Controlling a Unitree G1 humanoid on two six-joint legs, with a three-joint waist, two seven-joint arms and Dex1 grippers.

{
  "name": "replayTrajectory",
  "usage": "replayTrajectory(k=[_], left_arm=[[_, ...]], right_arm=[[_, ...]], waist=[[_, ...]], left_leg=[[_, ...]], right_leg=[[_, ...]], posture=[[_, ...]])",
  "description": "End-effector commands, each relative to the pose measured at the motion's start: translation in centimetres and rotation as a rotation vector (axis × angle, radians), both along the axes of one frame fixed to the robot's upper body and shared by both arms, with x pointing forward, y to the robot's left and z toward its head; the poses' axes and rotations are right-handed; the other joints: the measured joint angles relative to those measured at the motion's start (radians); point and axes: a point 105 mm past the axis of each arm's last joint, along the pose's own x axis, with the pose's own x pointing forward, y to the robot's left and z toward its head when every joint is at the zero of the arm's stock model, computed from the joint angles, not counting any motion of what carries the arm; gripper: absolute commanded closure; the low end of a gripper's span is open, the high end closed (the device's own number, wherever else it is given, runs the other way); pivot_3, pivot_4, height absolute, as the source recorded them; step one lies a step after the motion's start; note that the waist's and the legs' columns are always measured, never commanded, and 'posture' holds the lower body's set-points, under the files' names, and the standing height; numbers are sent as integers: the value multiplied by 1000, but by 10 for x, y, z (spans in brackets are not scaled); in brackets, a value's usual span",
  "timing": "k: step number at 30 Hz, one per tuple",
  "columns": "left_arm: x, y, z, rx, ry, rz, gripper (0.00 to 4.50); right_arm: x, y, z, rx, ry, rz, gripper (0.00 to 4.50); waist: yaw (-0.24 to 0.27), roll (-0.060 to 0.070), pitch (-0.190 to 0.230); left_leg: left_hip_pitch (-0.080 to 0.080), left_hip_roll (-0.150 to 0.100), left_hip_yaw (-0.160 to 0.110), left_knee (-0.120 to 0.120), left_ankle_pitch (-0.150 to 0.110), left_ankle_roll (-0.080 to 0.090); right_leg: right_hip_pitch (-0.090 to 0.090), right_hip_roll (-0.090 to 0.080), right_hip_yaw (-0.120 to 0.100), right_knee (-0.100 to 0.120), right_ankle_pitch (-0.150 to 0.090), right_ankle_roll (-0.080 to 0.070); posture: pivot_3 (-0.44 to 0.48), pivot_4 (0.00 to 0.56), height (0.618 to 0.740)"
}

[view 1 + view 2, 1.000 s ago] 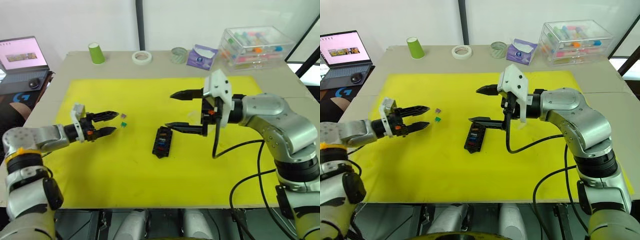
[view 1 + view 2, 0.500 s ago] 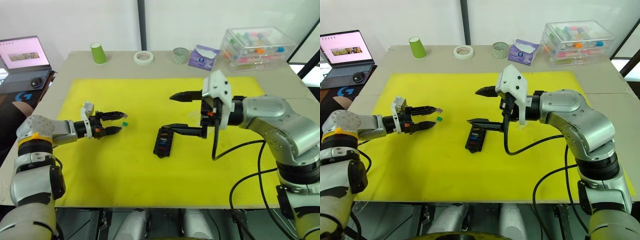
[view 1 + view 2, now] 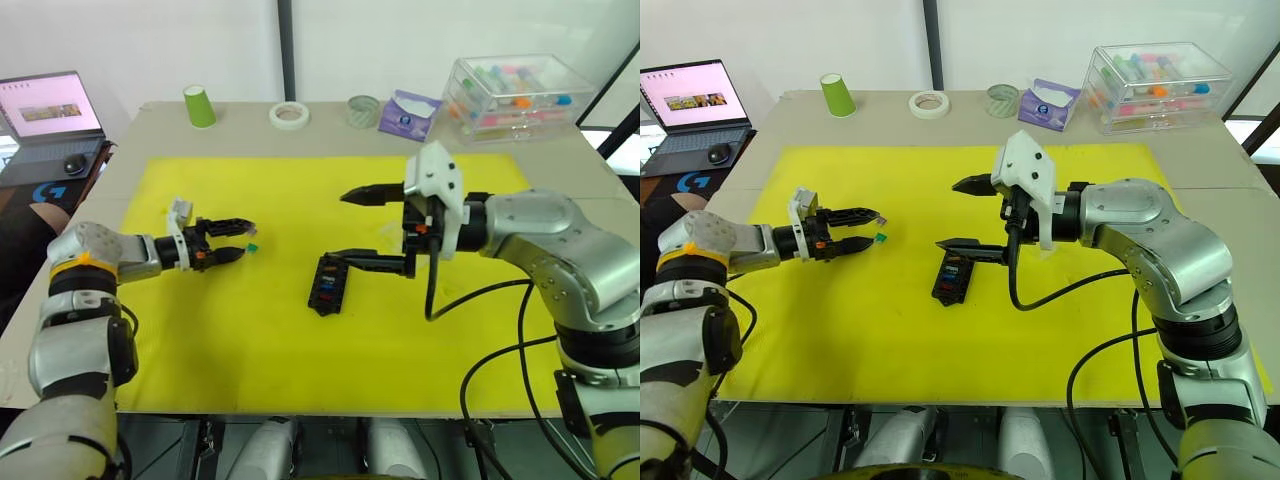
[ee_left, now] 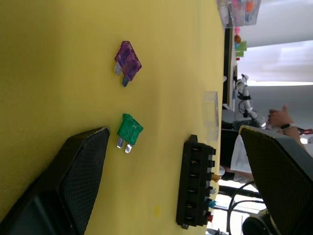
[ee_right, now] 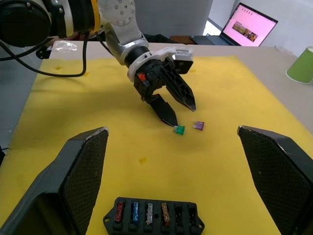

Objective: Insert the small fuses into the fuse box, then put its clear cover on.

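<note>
— Where's the fuse box?

— The fuse box (image 3: 327, 283) lies mid-mat on the yellow mat (image 3: 250, 340), four fuses already seated in it. The clear cover (image 4: 211, 111) lies just beyond it.

— Loose fuses?

— A green fuse (image 4: 129, 131) and a purple fuse (image 4: 127, 60) lie toward the mat's left edge, near each other but apart.

— Grippers?

— The left gripper (image 3: 866, 226) has its jaws wide open, empty, its tips by the green fuse. The right gripper (image 3: 350, 226) hangs over the box, jaws wide, holding nothing.
</note>
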Motion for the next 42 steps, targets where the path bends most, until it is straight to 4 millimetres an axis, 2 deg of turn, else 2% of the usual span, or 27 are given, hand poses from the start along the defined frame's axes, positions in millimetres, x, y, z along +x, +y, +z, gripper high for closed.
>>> replayTrajectory(k=[1,10,14,21,24,26,37,40,42], left_arm=[[4,-6,0,17,-11,-20,0],[6,-12,-3,35,-26,-49,0],[8,-10,-6,54,-19,-37,930],[6,-10,-10,61,-12,-46,930],[6,-9,-11,63,-11,-45,1571],[5,-8,-12,68,-2,-45,2244],[-2,-4,-15,79,9,-68,2244],[-1,-1,-16,95,0,-56,2812],[0,1,-18,109,2,-47,3555]], right_arm=[[-7,5,13,14,-50,34,25],[-6,5,11,14,-41,32,25],[-6,5,11,13,-39,30,0],[-6,5,10,10,-36,34,0],[-7,6,9,8,-35,38,0],[-7,6,9,7,-33,41,0],[-12,7,5,1,-29,56,0],[-11,7,6,2,-32,52,0],[-10,7,7,9,-33,47,0]], waist=[[1,0,0],[3,0,0],[2,0,0],[2,0,0],[1,0,0],[-1,0,0],[-4,0,0],[-4,0,0],[-6,0,0]], left_leg=[[0,0,0,0,0,0],[0,0,0,0,0,0],[0,0,0,0,0,0],[0,0,0,0,0,0],[0,0,0,0,0,0],[0,0,0,0,0,0],[0,0,0,0,0,0],[0,0,0,0,0,0],[0,0,0,0,0,0]], right_leg=[[0,0,0,0,0,0],[0,0,0,0,0,0],[0,0,0,0,0,0],[0,0,0,0,0,0],[0,0,0,0,0,0],[0,0,0,0,0,0],[0,0,0,0,0,0],[0,0,0,0,0,0],[-1,0,0,0,0,0]], posture=[[0,150,740],[0,150,740],[0,150,740],[0,150,740],[0,150,740],[0,150,740],[0,150,740],[0,150,740],[0,150,740]])
